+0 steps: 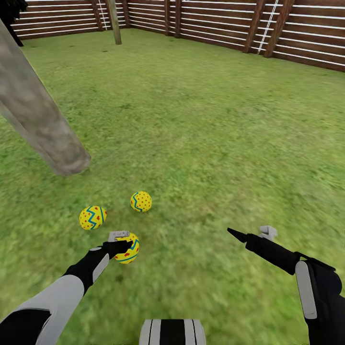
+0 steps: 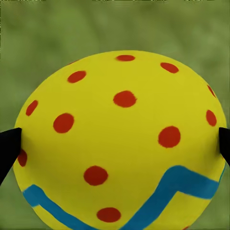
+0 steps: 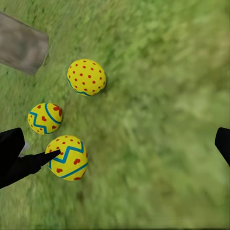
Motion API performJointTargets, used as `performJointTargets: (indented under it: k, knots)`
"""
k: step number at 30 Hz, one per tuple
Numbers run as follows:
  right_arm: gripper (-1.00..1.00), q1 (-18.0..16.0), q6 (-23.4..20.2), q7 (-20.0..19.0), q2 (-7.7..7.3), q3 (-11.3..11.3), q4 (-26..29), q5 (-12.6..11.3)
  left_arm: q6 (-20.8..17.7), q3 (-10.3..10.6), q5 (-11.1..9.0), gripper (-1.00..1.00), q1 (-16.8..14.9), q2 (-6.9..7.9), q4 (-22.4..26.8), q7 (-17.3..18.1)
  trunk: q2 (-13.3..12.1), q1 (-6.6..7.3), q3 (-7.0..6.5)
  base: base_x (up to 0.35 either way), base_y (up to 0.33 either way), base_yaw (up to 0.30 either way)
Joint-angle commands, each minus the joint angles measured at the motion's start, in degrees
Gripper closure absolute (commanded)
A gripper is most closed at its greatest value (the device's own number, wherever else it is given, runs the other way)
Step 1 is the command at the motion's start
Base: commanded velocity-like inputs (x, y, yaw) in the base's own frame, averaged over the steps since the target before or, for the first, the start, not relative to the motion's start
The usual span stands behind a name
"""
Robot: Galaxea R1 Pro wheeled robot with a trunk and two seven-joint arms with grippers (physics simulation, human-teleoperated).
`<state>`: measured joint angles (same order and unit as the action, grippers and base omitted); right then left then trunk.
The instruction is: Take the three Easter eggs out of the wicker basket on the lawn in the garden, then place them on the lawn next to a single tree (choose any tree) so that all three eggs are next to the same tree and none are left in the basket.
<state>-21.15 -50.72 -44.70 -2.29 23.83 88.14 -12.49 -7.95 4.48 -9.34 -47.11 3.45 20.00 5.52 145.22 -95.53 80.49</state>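
Observation:
Three yellow Easter eggs lie on the lawn [image 1: 201, 143] close to the base of a thick grey-brown tree [image 1: 43, 124]. One egg [image 1: 141, 201] has red dots, another [image 1: 92, 217] a blue zigzag. The nearest egg [image 1: 128, 248] rests on the grass between the fingers of my left gripper [image 1: 123, 242], which stands open around it. Seen from the left wrist, this egg [image 2: 120, 139] is very close, with a black fingertip [image 2: 7, 148] at each side. My right gripper [image 1: 251, 232] hangs open over bare grass to the right. The wicker basket is out of view.
A brown slatted fence [image 1: 215, 24] closes the garden at the back. A thinner trunk [image 1: 114, 21] stands by the far fence, and dark foliage [image 1: 12, 14] shows at the top left. In the right wrist view the trunk's base [image 3: 21, 48] sits beside the eggs.

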Motion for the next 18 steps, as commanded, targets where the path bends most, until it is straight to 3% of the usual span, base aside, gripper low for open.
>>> performJointTargets:
  k: [1,8,13,18]
  knots:
    - [-1.00,-0.04,-0.27,-0.21,0.01,0.07,0.01,0.01,-0.31,0.45,-0.58,1.00,0.00,0.07,0.11,-0.04,0.01,0.01,0.04,0.000,0.000,0.000]
    - [-1.00,-0.04,-0.17,-0.21,0.01,0.07,-0.04,0.01,-0.42,0.51,-0.52,1.00,0.00,0.07,0.14,-0.07,0.01,0.01,0.04,0.015,0.000,0.000]
    - [-1.00,-0.04,-0.16,-0.21,0.01,0.06,-0.07,0.01,-0.40,0.53,-0.50,1.00,0.00,0.07,0.11,-0.06,0.01,0.01,0.04,0.249,0.000,0.000]
    - [-1.00,-0.04,-0.16,-0.21,0.01,0.07,-0.07,0.01,-0.40,0.47,-0.54,1.00,0.00,0.07,0.11,-0.05,0.01,0.01,0.04,0.069,0.000,0.000]
